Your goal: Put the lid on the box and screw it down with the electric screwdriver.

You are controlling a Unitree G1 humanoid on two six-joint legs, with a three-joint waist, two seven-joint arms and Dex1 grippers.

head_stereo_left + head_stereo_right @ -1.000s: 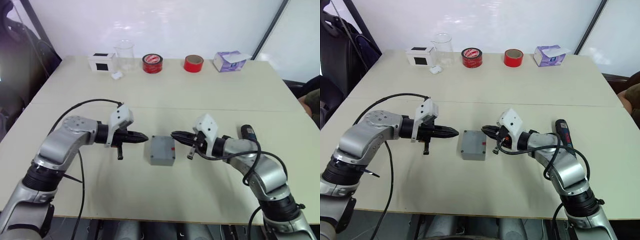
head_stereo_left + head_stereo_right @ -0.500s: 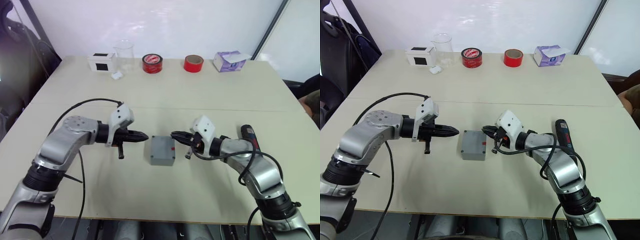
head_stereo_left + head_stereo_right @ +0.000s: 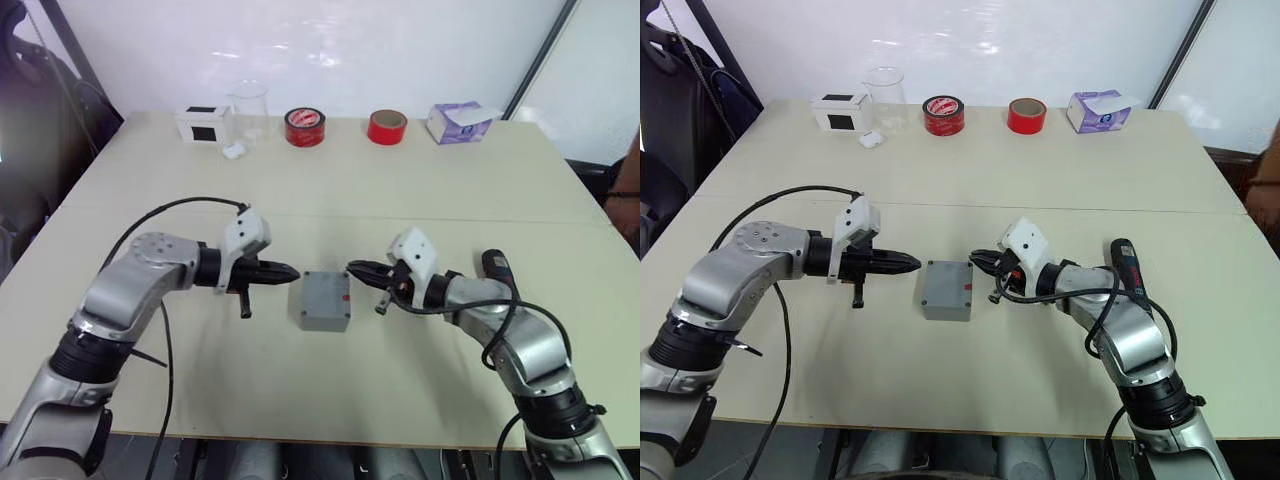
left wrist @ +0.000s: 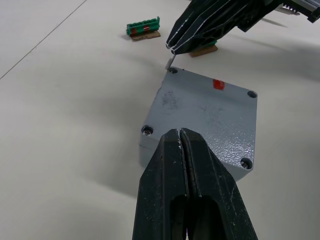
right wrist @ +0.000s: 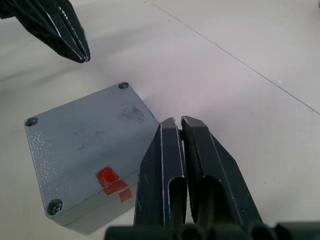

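Grey box: the box (image 3: 325, 300) sits on the table (image 3: 330, 390) about midway between the side edges, nearer the front edge than the back, with the lid (image 4: 207, 117) already seated on it; screws show at three corners, red mark near one edge.
Left gripper: left gripper (image 3: 290, 272) hovers just beside the box's left side, fingers pressed together, holding nothing.
Right gripper: right gripper (image 3: 352, 269) is at the box's right far corner, fingers nearly shut with a thin slit between, holding a small screw at the tips over the corner hole.
Screwdriver: the electric screwdriver (image 3: 1125, 266) lies near the right edge, beyond the right forearm, well apart from the box.
Back edge: white box, clear beaker, two red tape rolls, purple tissue box.
Step in hand: judged, the lid is on and placing the screw comes next. Set it in the hole, open the right fingers and fetch the screwdriver; steady the box with the left tips against its side, so it does not turn.
Change: against a second ago, both grippers sit almost as they were, the box unmoved; the right arm has shifted slightly.
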